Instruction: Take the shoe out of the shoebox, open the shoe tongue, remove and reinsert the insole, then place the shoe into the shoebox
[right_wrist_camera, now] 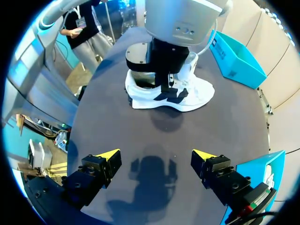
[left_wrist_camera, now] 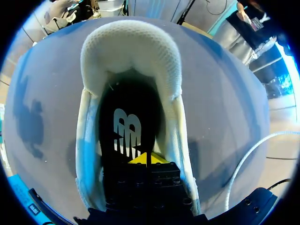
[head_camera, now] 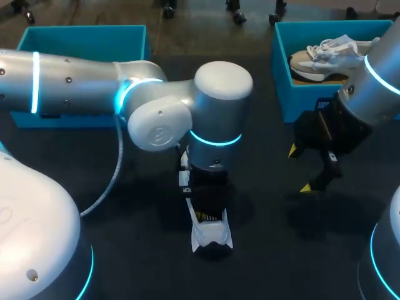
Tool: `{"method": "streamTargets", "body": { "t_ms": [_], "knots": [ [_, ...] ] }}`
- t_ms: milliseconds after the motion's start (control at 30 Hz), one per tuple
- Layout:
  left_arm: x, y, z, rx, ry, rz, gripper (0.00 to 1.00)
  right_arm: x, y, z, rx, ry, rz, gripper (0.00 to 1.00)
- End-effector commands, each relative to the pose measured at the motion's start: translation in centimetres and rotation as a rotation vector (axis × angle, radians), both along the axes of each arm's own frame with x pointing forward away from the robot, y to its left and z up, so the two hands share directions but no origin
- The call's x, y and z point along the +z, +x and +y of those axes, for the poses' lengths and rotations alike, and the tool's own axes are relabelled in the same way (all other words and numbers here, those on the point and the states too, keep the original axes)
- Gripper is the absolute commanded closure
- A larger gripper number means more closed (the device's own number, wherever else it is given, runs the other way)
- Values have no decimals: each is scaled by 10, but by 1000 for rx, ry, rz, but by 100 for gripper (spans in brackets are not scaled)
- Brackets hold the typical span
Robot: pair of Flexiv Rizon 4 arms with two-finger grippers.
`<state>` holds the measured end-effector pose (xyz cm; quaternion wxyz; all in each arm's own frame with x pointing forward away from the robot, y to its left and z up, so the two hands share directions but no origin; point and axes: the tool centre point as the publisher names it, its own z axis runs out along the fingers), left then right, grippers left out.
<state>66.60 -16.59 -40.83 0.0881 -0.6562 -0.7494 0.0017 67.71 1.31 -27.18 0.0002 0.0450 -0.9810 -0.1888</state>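
A white shoe stands on the dark table near the middle, mostly hidden under my left arm in the head view. In the left wrist view its padded heel collar lies ahead of my left gripper. That gripper is shut, its yellow tips together down inside the shoe over the black insole. Whether it pinches the insole is not visible. My right gripper hangs open to the right of the shoe with nothing between its fingers. The blue shoebox at back right holds a second shoe.
Another blue box sits at the back left, partly behind my left arm. A white cable loops from that arm down over the table on the left. The dark table shows bare between the two grippers.
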Motion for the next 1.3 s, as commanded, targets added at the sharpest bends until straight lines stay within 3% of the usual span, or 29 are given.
{"method": "streamTargets", "body": {
  "t_ms": [33, 233, 533, 667, 833, 1067, 1300],
  "knots": [
    [-12, -8, 10, -14, -4, -13, 100, -1, -1, 0, -1, -2, -2, 0],
    [19, -12, 5, -64, 38, -22, 100, -1, -1, 0, -1, -2, -2, 0],
    [31, -21, -15, -49, 7, 21, 100, -1, -1, 0, -1, -2, -2, 0],
    [29, -28, -18, -76, -31, 52, 100, -1, -1, 0, -1, -2, -2, 0],
    [9, -41, -25, -92, -59, 62, 100, -1, -1, 0, -1, -2, -2, 0],
    [-13, -29, -22, -59, -52, 60, 100, -1, -1, 0, -1, -2, -2, 0],
    [2, -19, -12, -19, -29, 14, 100, -1, -1, 0, -1, -2, -2, 0]
  ]
}}
